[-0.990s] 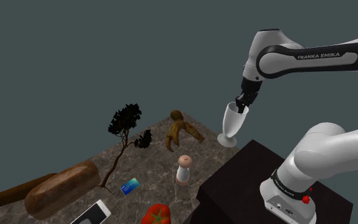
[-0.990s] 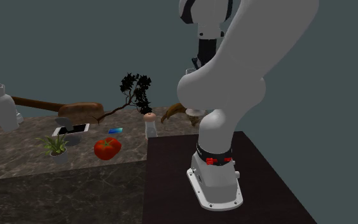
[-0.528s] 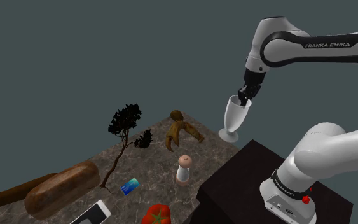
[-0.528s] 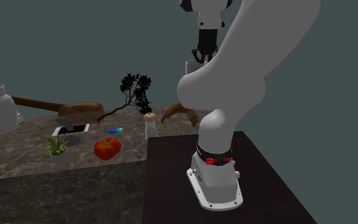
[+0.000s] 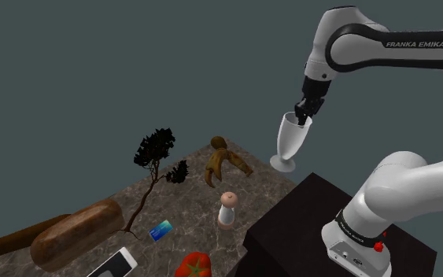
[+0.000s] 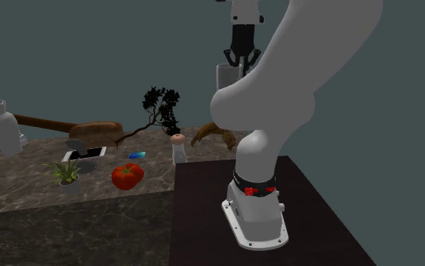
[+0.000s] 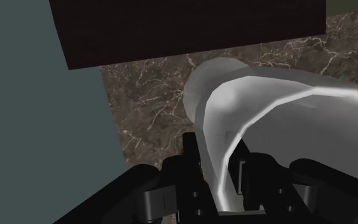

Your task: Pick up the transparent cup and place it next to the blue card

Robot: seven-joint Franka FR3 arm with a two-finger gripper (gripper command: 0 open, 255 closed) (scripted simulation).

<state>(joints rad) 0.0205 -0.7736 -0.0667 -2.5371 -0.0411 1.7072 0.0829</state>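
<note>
A pale, stemmed translucent cup [image 5: 290, 142] hangs in the air above the far right end of the marble counter [image 5: 188, 201]. My gripper [image 5: 300, 118] is shut on its rim from above. In the second exterior view the cup [image 6: 226, 77] shows under the gripper [image 6: 241, 60], partly hidden by the arm. In the wrist view the cup [image 7: 266, 108] fills the space between the fingers [image 7: 193, 153], which pinch its wall. The small blue card [image 5: 161, 230] lies flat on the counter, far from the cup, toward the shoulder view's lower left; the blue card [image 6: 136, 156] also shows near the phone.
On the counter stand a salt shaker [image 5: 227, 209], a brown figurine [image 5: 223, 164], a dark twiggy plant [image 5: 155, 153], a bread loaf [image 5: 76, 233], a white phone [image 5: 116, 264] and a tomato [image 5: 193, 266]. The dark stand [image 5: 322, 228] sits at lower right. A small potted plant [image 6: 66, 174] is nearby.
The gripper has risen with the cup clasped in it, lifting the cup, already clear of the counter, a little higher. Nothing else on the counter has moved.
</note>
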